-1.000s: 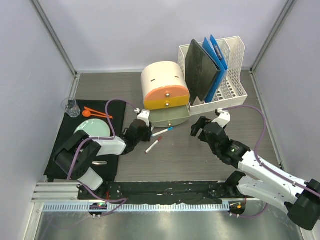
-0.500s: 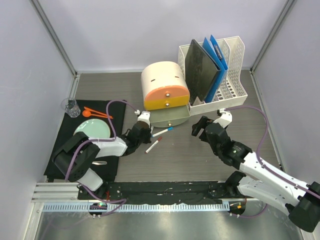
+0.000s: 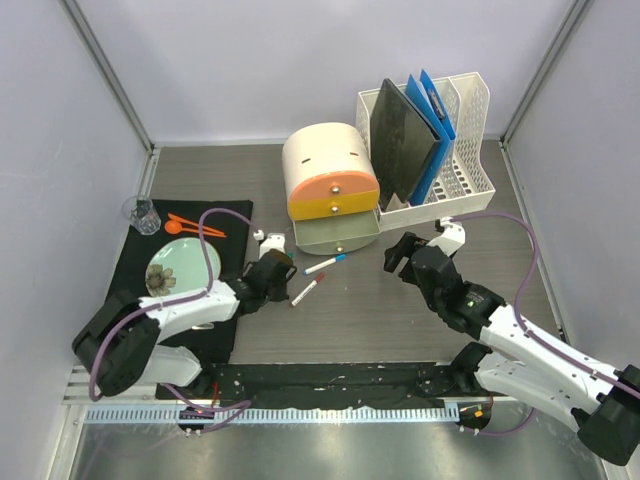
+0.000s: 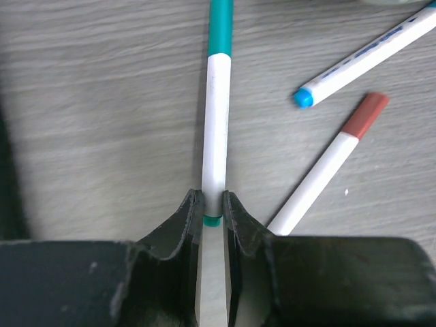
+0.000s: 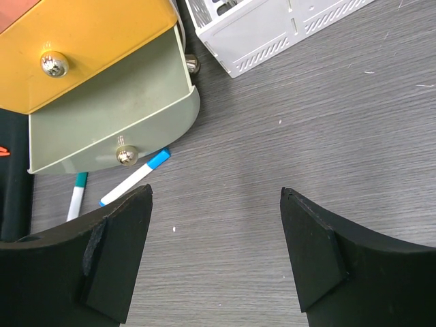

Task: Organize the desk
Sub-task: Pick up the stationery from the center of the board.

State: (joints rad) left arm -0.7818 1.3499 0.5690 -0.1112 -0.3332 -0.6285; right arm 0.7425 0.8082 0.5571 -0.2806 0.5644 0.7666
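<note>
Pinching the near end of a teal-capped white marker, the left end effector has its fingers pressed against the barrel from both sides. Whether the marker rests on the bench or sits just above it cannot be told. Just beside it lie a blue-capped marker and a red-capped marker, apart from each other. The right end effector hovers with its fingers spread wide and nothing between them, near the open green drawer of a cream and orange drawer unit. The dark wood-grain bench carries it all, including a white file rack at the far right and a black mat on the left with a pale green plate.
</note>
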